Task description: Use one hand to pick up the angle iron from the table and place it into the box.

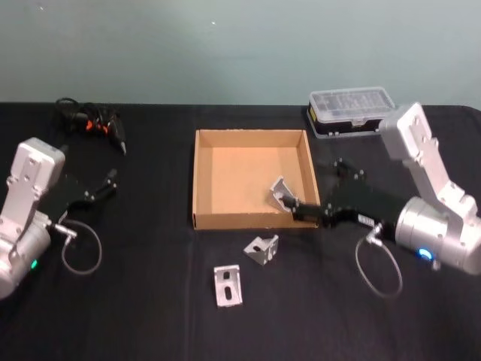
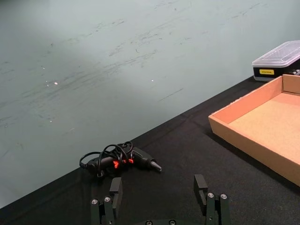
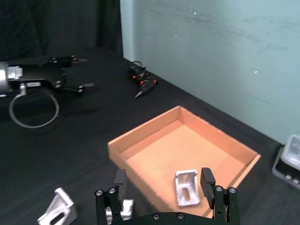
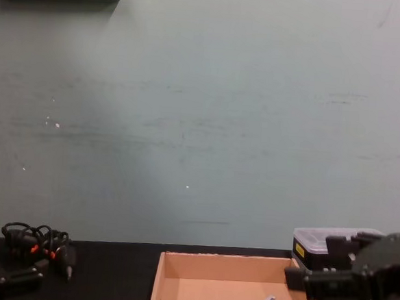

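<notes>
Here, my right gripper [image 1: 297, 210] hung open at the near right corner of the box [image 1: 240, 219], an angle iron [image 1: 279, 194] lying inside; my left gripper [image 1: 111, 183] sat open, far left.

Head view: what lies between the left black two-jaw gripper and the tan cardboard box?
Just bare black tabletop between left gripper and box, in head view.

Table [image 1: 135, 320]: box [image 1: 201, 180], three angle irons [image 1: 228, 285], case [image 1: 351, 111], corded tool [image 1: 94, 122].

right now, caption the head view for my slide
Right hand open at the box's near right corner, one angle iron inside, two more on the table, left hand idle at left.
</notes>
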Robot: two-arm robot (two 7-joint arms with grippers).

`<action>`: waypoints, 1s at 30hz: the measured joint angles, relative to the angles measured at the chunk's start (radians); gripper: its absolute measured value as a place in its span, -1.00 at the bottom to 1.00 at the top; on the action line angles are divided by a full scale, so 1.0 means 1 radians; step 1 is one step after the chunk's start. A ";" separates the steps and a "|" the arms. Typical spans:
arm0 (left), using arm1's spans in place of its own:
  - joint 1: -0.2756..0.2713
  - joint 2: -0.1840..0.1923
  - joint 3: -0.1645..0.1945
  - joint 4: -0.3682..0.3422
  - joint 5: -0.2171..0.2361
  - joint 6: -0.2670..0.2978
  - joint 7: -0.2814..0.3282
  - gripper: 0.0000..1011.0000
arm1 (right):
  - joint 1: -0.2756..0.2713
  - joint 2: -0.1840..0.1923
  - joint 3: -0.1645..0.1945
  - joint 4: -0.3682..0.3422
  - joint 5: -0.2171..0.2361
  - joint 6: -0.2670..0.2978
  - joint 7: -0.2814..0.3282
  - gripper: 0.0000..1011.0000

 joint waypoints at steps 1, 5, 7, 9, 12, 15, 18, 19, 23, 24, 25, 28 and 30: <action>0.000 0.000 0.000 0.000 0.000 0.000 0.000 0.98 | -0.007 0.003 0.000 -0.005 0.002 0.001 0.000 0.98; 0.000 0.000 0.000 0.000 0.000 0.000 0.000 0.98 | -0.038 0.014 -0.010 -0.024 0.015 0.009 0.000 0.98; 0.000 0.000 0.000 0.000 0.000 0.000 0.000 0.98 | -0.047 0.014 -0.014 -0.027 0.021 0.015 -0.001 0.98; 0.000 0.000 0.000 0.000 0.000 0.000 0.000 0.98 | -0.056 0.013 -0.021 -0.028 0.027 0.023 -0.003 0.98; 0.000 0.000 0.000 0.000 0.000 0.000 0.000 0.98 | -0.066 0.011 -0.034 -0.027 0.032 0.033 -0.006 0.98; 0.000 0.000 0.000 0.000 0.000 0.000 0.000 0.98 | -0.074 0.004 -0.048 -0.019 0.034 0.040 -0.011 0.98; 0.000 0.000 0.000 0.000 0.000 0.000 0.000 0.98 | -0.079 -0.003 -0.061 -0.008 0.035 0.045 -0.015 0.98; 0.000 0.000 0.000 0.000 0.000 0.000 0.000 0.98 | -0.082 -0.007 -0.067 -0.003 0.035 0.047 -0.017 0.98; 0.000 0.000 0.000 0.000 0.000 0.000 0.000 0.98 | -0.087 -0.014 -0.080 0.010 0.032 0.048 -0.023 0.98; 0.000 0.000 0.000 0.000 0.000 0.000 0.000 0.98 | -0.087 -0.014 -0.080 0.010 0.032 0.048 -0.023 0.98; 0.000 0.000 0.000 0.000 0.000 0.000 0.000 0.98 | -0.088 -0.017 -0.083 0.015 0.030 0.048 -0.026 0.98; 0.000 0.000 0.000 0.000 0.000 0.000 0.000 0.98 | -0.090 -0.022 -0.087 0.024 0.026 0.048 -0.031 0.98; 0.000 0.000 0.000 0.000 0.000 0.000 0.000 0.98 | -0.090 -0.026 -0.089 0.032 0.022 0.047 -0.033 0.98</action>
